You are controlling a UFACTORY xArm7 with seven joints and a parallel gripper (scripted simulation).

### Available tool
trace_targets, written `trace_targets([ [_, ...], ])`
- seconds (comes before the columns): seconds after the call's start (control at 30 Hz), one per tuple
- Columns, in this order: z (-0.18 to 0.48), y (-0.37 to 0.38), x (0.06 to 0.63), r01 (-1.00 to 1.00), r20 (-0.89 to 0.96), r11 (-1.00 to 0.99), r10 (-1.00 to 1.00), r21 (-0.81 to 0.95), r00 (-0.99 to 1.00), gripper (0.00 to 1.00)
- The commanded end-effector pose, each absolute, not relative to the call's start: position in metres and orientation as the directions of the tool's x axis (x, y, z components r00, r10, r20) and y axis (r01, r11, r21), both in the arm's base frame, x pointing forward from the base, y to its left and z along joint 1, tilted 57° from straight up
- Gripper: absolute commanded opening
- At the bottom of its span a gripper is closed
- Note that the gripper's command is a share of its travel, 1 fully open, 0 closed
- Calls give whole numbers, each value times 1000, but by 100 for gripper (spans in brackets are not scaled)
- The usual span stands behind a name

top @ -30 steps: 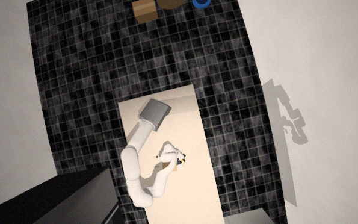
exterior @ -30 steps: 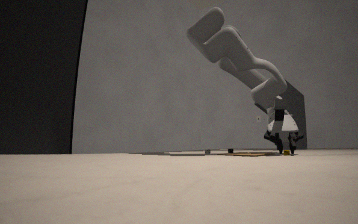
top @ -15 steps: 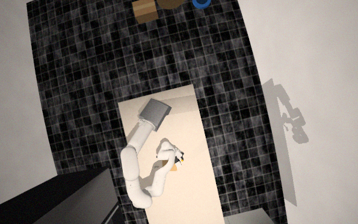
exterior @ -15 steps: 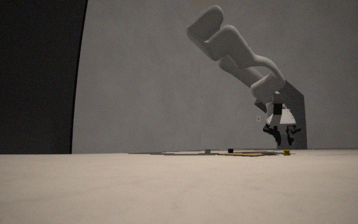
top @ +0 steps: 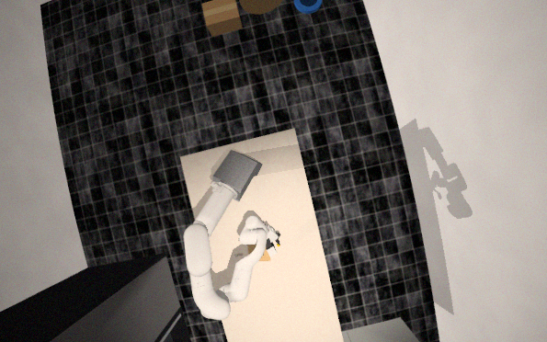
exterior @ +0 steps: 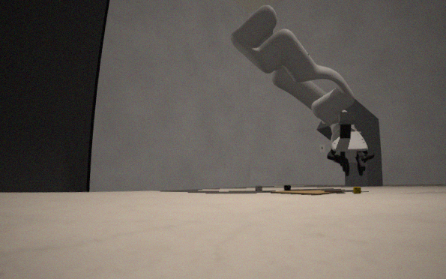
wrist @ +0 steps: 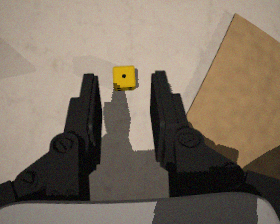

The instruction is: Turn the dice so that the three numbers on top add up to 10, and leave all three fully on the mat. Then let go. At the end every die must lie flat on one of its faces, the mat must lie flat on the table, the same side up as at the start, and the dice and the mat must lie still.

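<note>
The yellow die (wrist: 124, 78) lies on the pale table (wrist: 58, 23), in the upper middle of the wrist view, with one dark dot on its upper face. It sits off the brown mat (wrist: 247, 90), which fills the right side of that view and is near the die but apart from it. In the exterior view the yellow die (exterior: 357, 190) is at the right end of the mat (exterior: 305, 192), and two more dice rest further left: a black die (exterior: 287, 187) and a grey die (exterior: 258, 188); whether these two stand on the mat I cannot tell from this low angle. The end effector (wrist: 126, 92) hangs above the yellow die with its two dark fingers partly spread, and nothing is between them; the die shows beyond the fingertips, not touching them. In the exterior view the end effector (exterior: 351, 165) is clearly raised over the table (exterior: 200, 232), at the right of the frame. The white arm (exterior: 294, 67) bends down to it from the upper middle.
</note>
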State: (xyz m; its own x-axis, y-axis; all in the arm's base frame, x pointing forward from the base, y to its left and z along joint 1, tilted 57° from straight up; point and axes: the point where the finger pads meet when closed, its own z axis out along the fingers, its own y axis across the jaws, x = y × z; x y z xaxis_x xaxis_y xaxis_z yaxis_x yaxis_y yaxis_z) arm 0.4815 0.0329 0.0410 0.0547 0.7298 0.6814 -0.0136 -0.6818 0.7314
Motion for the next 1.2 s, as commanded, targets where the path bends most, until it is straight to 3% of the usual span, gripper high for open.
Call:
trace_targets([
  [0.0, 50, 44, 472, -11, 682, -683, 729, 730, 53, 31],
  [0.73, 69, 64, 453, -15, 679, -681, 729, 732, 85, 31],
  [1.17, 85, 81, 464, -13, 610, -681, 647, 732, 458, 31],
])
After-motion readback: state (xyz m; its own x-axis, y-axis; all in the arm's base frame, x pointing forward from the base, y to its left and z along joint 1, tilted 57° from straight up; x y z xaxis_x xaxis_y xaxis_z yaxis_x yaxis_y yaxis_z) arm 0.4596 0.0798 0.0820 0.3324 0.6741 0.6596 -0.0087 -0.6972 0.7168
